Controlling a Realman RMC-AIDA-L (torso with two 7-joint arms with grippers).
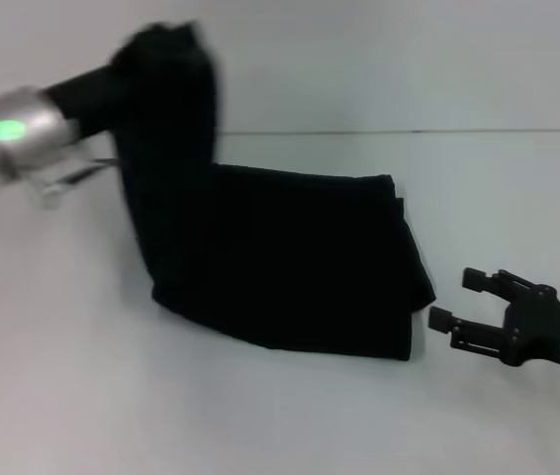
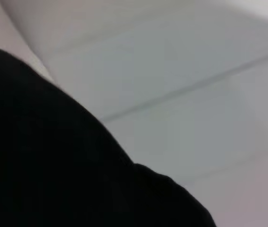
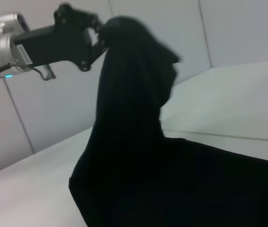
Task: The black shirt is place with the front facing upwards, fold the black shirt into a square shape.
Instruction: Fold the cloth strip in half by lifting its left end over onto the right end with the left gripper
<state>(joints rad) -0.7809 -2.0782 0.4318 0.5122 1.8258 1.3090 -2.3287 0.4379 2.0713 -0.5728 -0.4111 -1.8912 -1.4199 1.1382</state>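
Head view, far left: your left arm comes in from the left edge with a green indicator light (image 1: 5, 129) glowing on its silver wrist segment. The left gripper (image 1: 141, 61) is raised well above the table (image 1: 280, 416), and its fingers are closed on a bunched end of the black shirt (image 1: 280, 267). You can confirm the grip in the right wrist view: the left gripper (image 3: 98, 35) pinches the top of the cloth, and the black shirt (image 3: 134, 142) hangs from it in a tall, narrow column.

Below that held point, the lifted part of the shirt drops steeply to the table on the left side of the garment. The rest lies flat on the white table, a dark, roughly rectangular mass running rightward across the middle of the head view. Its right edge shows stacked layers of cloth, so it lies doubled there. No lettering or neck label is visible from any camera.

The left wrist view gives you only black shirt (image 2: 53, 165) filling the lower part, with pale table and wall behind.

Far right: your right gripper (image 1: 455, 302) sits low over the table, just beside the shirt's lower right corner but not touching it. Its two fingers are spread apart and hold nothing, pointing toward the cloth.
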